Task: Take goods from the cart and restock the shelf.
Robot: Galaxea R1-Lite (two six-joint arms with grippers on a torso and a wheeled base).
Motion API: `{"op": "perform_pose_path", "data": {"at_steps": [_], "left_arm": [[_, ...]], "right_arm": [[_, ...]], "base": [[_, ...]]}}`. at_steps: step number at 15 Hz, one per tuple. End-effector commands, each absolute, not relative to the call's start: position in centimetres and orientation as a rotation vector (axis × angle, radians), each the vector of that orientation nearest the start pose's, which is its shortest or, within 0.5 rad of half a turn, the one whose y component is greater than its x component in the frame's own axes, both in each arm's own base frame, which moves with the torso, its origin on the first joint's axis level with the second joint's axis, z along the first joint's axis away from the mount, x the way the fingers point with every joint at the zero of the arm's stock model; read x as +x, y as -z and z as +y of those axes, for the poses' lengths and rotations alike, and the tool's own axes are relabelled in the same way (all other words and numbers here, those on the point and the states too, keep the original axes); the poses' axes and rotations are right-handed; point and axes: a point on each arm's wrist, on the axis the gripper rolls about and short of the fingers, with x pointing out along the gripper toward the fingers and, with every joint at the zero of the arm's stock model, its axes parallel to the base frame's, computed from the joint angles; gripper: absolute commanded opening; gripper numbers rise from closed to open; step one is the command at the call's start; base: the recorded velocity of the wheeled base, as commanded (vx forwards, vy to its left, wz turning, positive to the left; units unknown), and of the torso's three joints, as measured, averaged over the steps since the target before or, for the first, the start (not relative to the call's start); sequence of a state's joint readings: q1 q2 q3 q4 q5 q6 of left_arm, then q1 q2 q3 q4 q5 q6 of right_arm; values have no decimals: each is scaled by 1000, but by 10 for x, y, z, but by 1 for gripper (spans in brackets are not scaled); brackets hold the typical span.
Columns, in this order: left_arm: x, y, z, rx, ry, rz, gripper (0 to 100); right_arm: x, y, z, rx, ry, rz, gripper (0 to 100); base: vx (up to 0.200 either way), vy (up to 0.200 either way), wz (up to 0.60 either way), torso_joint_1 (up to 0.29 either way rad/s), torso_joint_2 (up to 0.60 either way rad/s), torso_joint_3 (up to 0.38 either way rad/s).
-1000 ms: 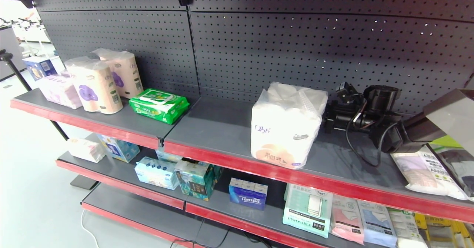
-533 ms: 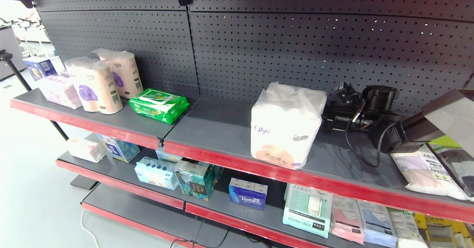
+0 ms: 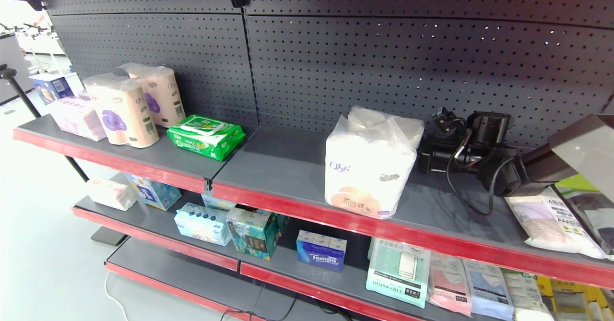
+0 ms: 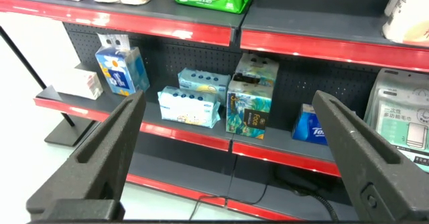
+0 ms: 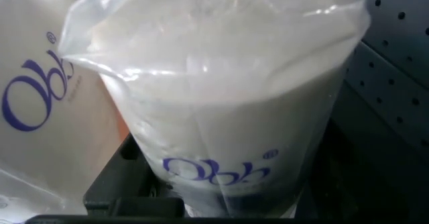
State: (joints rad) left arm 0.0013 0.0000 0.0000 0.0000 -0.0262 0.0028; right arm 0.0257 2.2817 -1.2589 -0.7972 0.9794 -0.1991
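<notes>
Okay, head view: white roll pack [image 3: 369, 162] stands upright on the middle shelf [image 3: 288, 167], near the red front edge. Right gripper [image 3: 428, 154] sits right against the pack's right rear side, its arm coming in from the right over the shelf board. Can't tell whether it's gripping or released, since the pack blocks the contact. Green wipes pack [image 3: 206, 136] and pink roll packs [image 3: 122, 110] are close together on the left section.

Left wrist view: left gripper [image 4: 228, 98] is spread wide with nothing between the jaws. It hangs in front of the lower shelf tier, facing a light blue tissue box [image 4: 190, 106] and a teal box [image 4: 251, 96] just beside it.

Right wrist view: the roll pack's plastic wrap is pressed close to the camera. Grip state can't be read here either.
</notes>
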Motion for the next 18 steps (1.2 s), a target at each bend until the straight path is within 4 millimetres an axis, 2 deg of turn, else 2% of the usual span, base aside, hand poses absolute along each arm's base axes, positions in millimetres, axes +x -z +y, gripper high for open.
{"op": "perform_pose_path", "data": {"at_steps": [1, 10, 18], "left_arm": [[-23, -75, -1, 3, 25, 0, 100], [-23, -75, -1, 3, 25, 1, 100], [-23, -75, -1, 3, 25, 0, 100]], "right_arm": [[441, -97, 32, -72, -1021, 111, 0], [444, -92, 35, -4, -1102, 169, 0], [447, -88, 35, 4, -1094, 187, 0]], "base": [[0, 0, 0, 0, 0, 0], [0, 0, 0, 0, 0, 0], [0, 0, 0, 0, 0, 0]]}}
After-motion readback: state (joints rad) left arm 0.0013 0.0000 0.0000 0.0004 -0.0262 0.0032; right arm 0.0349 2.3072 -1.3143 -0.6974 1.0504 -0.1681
